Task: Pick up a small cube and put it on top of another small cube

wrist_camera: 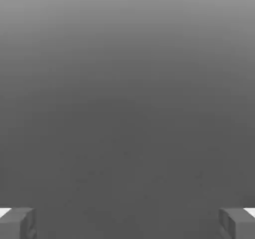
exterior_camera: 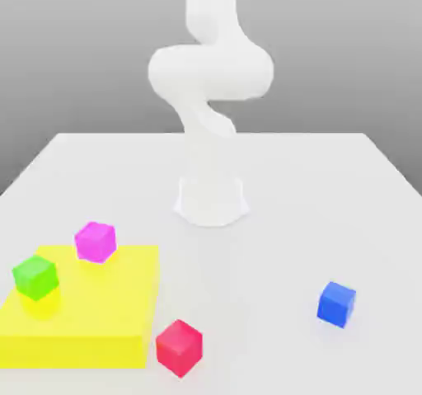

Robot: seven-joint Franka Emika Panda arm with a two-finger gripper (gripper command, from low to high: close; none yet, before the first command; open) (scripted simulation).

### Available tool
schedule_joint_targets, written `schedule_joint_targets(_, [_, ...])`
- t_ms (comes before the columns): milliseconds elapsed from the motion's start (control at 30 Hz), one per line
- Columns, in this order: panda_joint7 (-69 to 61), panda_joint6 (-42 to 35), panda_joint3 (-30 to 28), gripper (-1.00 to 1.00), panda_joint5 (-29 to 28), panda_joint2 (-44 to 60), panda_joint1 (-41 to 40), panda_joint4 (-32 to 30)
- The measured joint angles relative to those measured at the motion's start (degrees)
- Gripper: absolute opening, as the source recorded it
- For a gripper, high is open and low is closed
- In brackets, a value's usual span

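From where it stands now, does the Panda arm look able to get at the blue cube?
Probably yes: the blue cube sits alone on the bare tabletop, nothing stacked on it or touching it, and the pincer is open.

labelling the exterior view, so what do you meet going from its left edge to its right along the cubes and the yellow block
Green cube, magenta cube, red cube, blue cube. The yellow block overlaps the green and magenta cubes' span, so it is left out.
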Motion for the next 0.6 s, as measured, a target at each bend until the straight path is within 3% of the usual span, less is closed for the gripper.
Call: schedule_joint_targets(600, [-16.8, 22.0, 8.6, 0.0, -0.9, 37.8, 15.8, -17.7])
